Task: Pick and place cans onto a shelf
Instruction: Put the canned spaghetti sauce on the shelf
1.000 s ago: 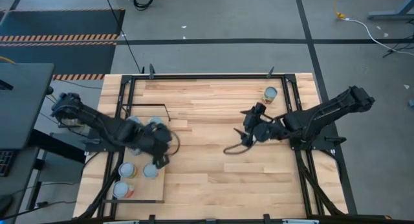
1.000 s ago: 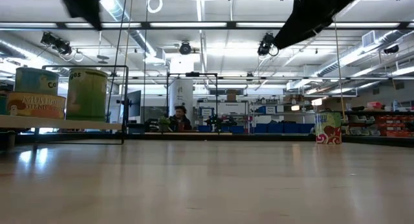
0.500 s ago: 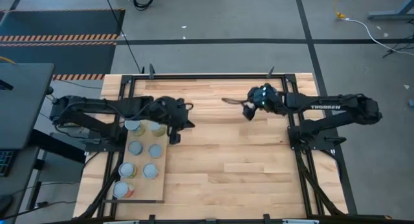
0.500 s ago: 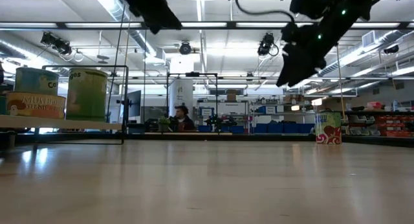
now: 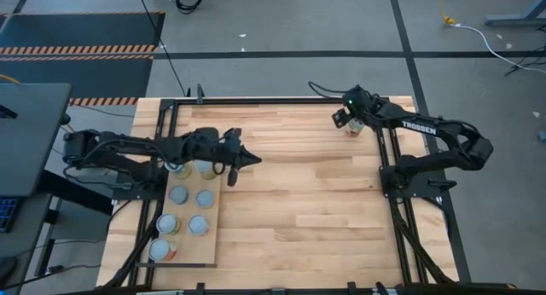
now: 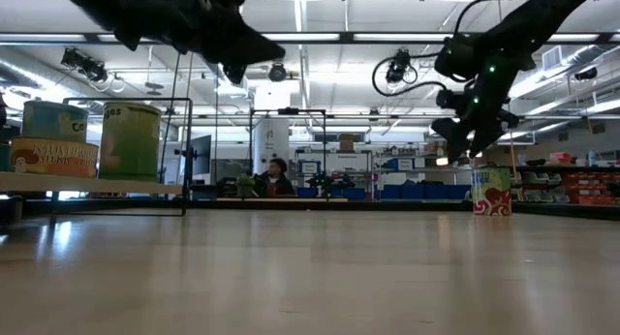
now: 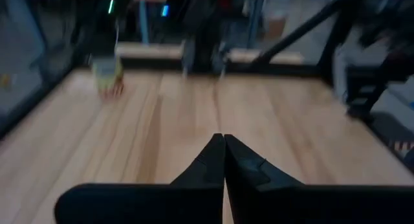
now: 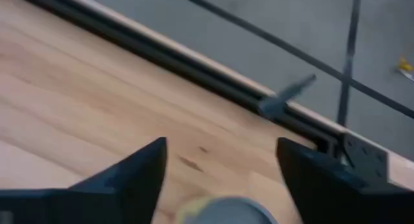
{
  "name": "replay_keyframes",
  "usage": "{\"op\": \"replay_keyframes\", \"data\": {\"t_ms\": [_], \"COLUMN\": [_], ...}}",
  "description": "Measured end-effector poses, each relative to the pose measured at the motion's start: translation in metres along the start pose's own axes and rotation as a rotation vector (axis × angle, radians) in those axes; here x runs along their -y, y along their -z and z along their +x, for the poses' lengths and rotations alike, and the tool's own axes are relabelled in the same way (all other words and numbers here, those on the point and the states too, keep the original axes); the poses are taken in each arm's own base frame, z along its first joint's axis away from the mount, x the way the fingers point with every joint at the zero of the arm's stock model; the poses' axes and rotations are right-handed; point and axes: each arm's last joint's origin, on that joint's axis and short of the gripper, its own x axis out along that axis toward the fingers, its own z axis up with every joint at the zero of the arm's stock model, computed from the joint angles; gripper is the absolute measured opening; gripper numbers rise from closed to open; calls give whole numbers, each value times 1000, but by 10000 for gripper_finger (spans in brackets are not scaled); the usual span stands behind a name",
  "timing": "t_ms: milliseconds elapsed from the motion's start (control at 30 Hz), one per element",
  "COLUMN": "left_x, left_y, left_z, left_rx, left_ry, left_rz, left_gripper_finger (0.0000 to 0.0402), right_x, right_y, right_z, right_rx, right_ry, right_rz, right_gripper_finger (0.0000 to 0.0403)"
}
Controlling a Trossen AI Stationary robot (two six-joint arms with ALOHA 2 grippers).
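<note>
While the pale wood shelf (image 5: 215, 231) at eight o'clock carries several silver-topped tin cans (image 5: 178, 195), one last can (image 5: 356, 125) waits at one o'clock under the wide-open right gripper (image 5: 348, 118); the left gripper (image 5: 247, 159), pinched empty, hovers beside the shelf.

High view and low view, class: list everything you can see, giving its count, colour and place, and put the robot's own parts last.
cans on the shelf: seven visible, silvery or pale tops, in two columns at the table's left, two partly under the left arm
lone can: one, green and red label, far right corner of the table
shelf: one, pale wood, black-edged, left side
tabletop: one, planked wood
person: one, far off in the room behind
left gripper: shut, empty, above the table just right of the shelf
right gripper: open, over the lone can
</note>
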Motion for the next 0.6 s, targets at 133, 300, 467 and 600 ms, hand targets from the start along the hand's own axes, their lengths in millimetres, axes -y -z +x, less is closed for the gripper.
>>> {"op": "replay_keyframes", "data": {"t_ms": [133, 300, 467, 600], "left_x": [9, 19, 19, 18], "left_y": [1, -3, -11, -11], "left_z": [-1, -1, -2, -2], "left_rx": [119, 170, 241, 245], "left_ry": [31, 57, 41, 35], "left_rz": [28, 72, 100, 106], "left_gripper_finger": [11, 8, 11, 13], "right_x": [7, 9, 8, 6], "right_y": [5, 10, 14, 20], "right_z": [6, 8, 11, 14], "right_rx": [-59, -117, -159, -180], "right_ry": [77, 91, 67, 32], "right_rz": [-28, -46, -29, -19], "right_gripper_finger": [193, 36, 21, 12]}}
